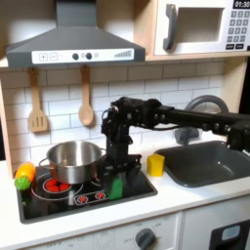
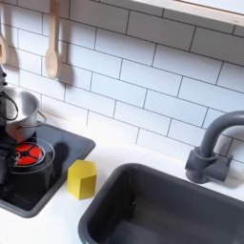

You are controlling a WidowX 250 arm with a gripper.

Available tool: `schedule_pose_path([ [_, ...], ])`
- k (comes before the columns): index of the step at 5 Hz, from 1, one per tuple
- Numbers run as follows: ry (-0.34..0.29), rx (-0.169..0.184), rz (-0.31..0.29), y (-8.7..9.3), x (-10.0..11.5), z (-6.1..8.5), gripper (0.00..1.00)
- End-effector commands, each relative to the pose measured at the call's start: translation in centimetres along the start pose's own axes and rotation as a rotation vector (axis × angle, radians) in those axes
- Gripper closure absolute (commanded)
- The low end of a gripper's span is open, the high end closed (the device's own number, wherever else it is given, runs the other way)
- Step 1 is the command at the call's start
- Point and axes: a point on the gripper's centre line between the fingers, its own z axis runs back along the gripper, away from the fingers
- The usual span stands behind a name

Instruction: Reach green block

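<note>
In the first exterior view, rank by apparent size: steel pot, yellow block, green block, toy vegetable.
1. Steel pot, clearly largest.
2. Toy vegetable and yellow block look about alike; not ranking them.
3. Green block, smallest as seen, though the gripper partly hides it.

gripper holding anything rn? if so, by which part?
Cannot be told. In the first exterior view the gripper points down over the green block on the stovetop; contact is too blurred to judge.

A black WidowX arm (image 1: 166,115) in the first exterior view: boxy, matte segments linked by chunky joint housings, with dark cables looped along the links. The gripper (image 1: 114,168) is the same black, bulky and broad-fingered. No markings or screws can be made out.
</note>
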Motion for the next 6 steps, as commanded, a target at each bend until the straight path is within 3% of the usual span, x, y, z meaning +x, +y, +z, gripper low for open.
schedule_pose_path([
  [1, 0.02, 0.02, -0.001, 0.7, 0.2, -0.8, 0.0],
  [3, 0.055, 0.03, -0.038, 0.6, 0.1, -1.9, 0.0],
  [4, -0.01, 0.053, -0.066, 0.0, 0.0, -0.9, 0.0],
  [6, 0.008, 0.045, -0.055, 0.4, 0.0, -1.6, 0.0],
])
